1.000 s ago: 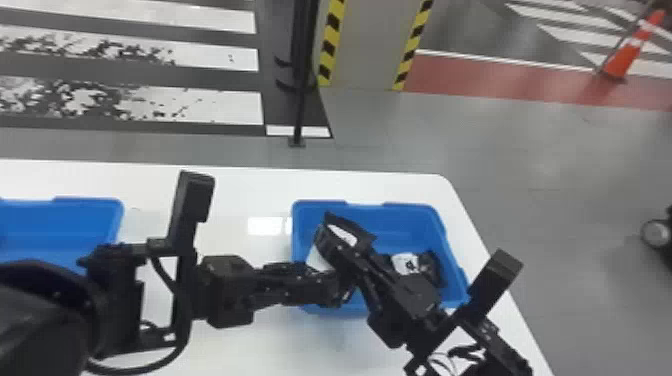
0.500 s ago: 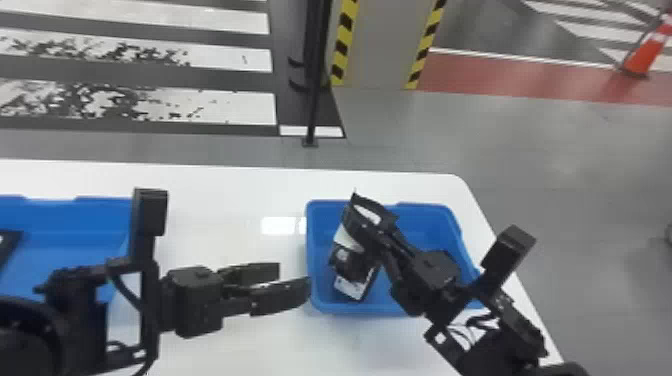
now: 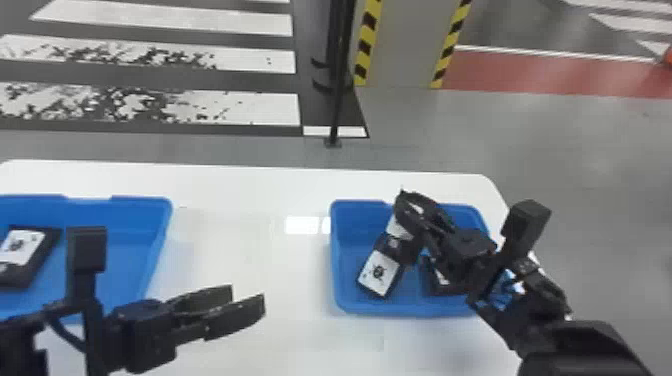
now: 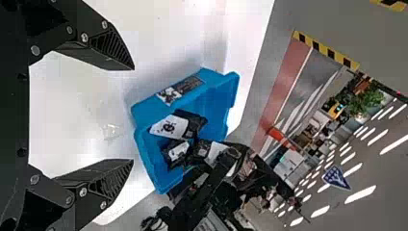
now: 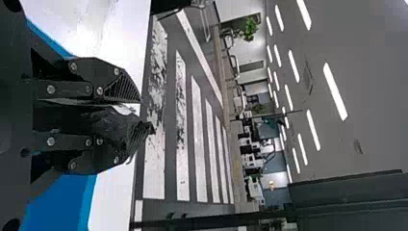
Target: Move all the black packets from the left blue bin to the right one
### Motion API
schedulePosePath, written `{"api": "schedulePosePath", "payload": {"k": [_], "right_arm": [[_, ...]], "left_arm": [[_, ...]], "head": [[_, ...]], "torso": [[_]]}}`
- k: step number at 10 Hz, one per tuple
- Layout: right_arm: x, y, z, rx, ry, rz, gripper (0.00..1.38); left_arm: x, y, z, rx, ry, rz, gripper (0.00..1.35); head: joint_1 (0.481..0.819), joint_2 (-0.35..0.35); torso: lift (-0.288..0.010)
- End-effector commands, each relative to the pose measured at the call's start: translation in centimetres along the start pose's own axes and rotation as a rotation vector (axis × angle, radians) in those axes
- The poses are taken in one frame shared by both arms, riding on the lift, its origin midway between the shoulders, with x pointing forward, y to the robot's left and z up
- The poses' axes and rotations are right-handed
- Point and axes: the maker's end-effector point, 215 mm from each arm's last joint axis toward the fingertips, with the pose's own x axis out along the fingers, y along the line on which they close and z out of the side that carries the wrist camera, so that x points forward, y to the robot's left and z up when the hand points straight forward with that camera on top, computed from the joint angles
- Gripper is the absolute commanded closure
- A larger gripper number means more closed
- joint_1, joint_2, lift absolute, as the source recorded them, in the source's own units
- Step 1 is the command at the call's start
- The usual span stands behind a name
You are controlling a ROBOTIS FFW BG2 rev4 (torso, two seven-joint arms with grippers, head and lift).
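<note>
OK, 1 pkt (image 3: 22,247) seen in L bin (image 3: 125,215), L hand (image 3: 247,298) open, R hand (image 3: 406,205) gripping 1 pkt (image 5: 108,122).

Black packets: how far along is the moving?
Partway, by the look of it. At least two packets lie in the right bin. Another packet seems pinched in the right hand, held over that bin. Left to do: at least one packet in the left bin. The left hand is open and empty.

Glare patch (image 3: 301,225), white table (image 3: 225,180), near centre of head view; lit ceiling strips (image 5: 334,91), upper right of right wrist view.
</note>
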Motion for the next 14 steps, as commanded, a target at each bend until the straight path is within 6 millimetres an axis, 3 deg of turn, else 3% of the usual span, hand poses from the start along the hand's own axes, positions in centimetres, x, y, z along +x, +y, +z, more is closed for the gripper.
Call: {"api": "schedulePosePath", "payload": {"k": [1,2,3,5,7,9,10,12,14], "right_arm": [[-0.7,-2.5,-0.3,-0.015,0.011,-0.05,0.49],[-1.7,-3.7,-0.6,-0.024,0.019,-0.076,0.2],[-3.3,-4.2,-0.7,-0.034,0.01,-0.095,0.11],[-6.9,-1.9,0.2,-0.068,-0.03,-0.094,0.12],[-10.0,-0.1,0.1,-0.06,-0.068,-0.107,0.13],[-14.4,1.6,1.8,-0.045,-0.12,-0.176,0.13],[-15.7,2.3,1.4,-0.012,-0.112,-0.187,0.13],[-16.6,3.3,-0.1,0.032,-0.086,-0.18,0.13],[-16.8,3.4,-1.4,0.05,-0.057,-0.177,0.13]], "left_arm": [[-1.7,1.9,0.5,-0.001,-0.017,0.057,0.38],[-2.8,3.4,1.2,0.003,-0.034,0.1,0.38],[-4.1,4.8,1.9,0.014,-0.048,0.145,0.39],[-7.4,8.7,3.8,0.03,-0.087,0.268,0.39],[-10.3,11.5,4.4,0.02,-0.108,0.36,0.39],[-14.4,15.3,5.4,0.021,-0.126,0.505,0.39],[-16.6,17.0,6.6,0.027,-0.14,0.576,0.38],[-21.0,20.2,8.4,0.025,-0.148,0.719,0.38],[-23.3,23.7,8.3,-0.035,-0.135,0.802,0.39]], "head": [[0.695,-0.145],[0.695,-0.146],[0.695,-0.142],[0.695,-0.128],[0.695,-0.06],[0.695,0.004],[0.695,0.024],[0.695,0.119],[0.695,0.199]], "torso": [[-0.144],[-0.144],[-0.144],[-0.144],[-0.144],[-0.144],[-0.144],[-0.144],[-0.144]]}}
